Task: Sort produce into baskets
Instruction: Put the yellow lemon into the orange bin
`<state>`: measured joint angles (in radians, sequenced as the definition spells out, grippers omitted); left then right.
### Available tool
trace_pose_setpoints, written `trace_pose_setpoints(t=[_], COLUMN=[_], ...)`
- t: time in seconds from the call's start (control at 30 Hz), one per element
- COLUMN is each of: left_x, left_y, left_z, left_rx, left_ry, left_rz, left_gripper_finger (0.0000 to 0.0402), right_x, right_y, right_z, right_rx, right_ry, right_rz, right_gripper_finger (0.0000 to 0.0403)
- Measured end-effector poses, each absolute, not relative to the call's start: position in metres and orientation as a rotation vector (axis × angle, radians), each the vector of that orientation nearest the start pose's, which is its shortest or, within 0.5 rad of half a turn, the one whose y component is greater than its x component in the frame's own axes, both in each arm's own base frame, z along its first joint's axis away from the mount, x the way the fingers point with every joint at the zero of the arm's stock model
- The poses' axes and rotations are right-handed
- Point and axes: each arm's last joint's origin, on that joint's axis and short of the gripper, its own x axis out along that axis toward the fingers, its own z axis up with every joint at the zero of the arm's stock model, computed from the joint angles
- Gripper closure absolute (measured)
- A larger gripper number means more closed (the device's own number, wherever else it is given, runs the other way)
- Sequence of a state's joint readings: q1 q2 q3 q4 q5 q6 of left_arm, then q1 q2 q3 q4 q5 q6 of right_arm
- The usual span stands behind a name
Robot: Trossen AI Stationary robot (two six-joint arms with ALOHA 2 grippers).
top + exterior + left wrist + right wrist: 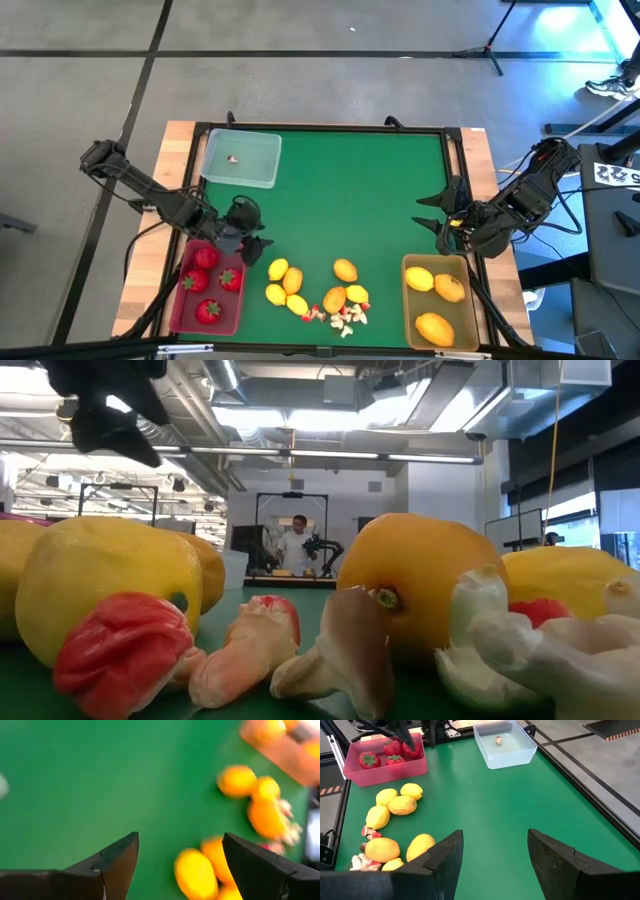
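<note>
While heaped at roughly 6 o'clock on the green mat (350, 190), loose lemons (285, 283) numbering about seven, with a scatter of tiny white-and-red bits (345, 317) tucked right against them. Pink-red basket (180, 312) at 7 o'clock, holding four strawberries (208, 311). Tan basket (408, 320) at 5 o'clock, with three lemons inside. Clear basket (262, 160) at 11 o'clock, carrying one tiny bit. Left gripper (252, 243) moving over the pink-red basket's inner corner, fingers spread and gripping nothing, between the strawberries and the lemon heap. Right gripper (433, 212) at 3 o'clock just above the tan basket, fingers released too, nothing held. Bare mat in between. Person way off behind the table in the low view.
</note>
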<state>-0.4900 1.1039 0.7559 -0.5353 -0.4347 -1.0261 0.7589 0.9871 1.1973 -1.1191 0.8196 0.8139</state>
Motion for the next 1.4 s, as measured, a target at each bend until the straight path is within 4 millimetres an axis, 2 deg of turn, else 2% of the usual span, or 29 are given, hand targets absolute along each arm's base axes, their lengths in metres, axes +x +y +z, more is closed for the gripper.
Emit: trace_pose_setpoints(t=[0.2,0.33,0.8,1.2,1.4], left_x=[0.199,0.206,0.232,0.258,0.26], left_y=[-0.094,-0.098,-0.109,-0.122,-0.124], left_z=[0.23,0.226,0.18,0.172,0.16], left_rx=[-0.721,-0.712,-0.647,-0.587,-0.568], left_ry=[0.895,0.917,1.064,1.106,1.153], left_rz=[0.231,0.163,0.314,0.305,0.328], left_gripper_finger=[0.0119,0.0119,0.0119,0.0119,0.0119], right_x=[0.127,0.127,0.128,0.128,0.128], right_y=[0.091,0.091,0.093,0.093,0.093], right_z=[0.364,0.364,0.363,0.363,0.363], right_rx=[0.135,0.134,0.131,0.132,0.131], right_ry=[0.561,0.562,0.568,0.57,0.571], right_rz=[-0.302,-0.302,-0.3,-0.298,-0.297], right_gripper_finger=[0.0182,0.0182,0.0182,0.0182,0.0182])
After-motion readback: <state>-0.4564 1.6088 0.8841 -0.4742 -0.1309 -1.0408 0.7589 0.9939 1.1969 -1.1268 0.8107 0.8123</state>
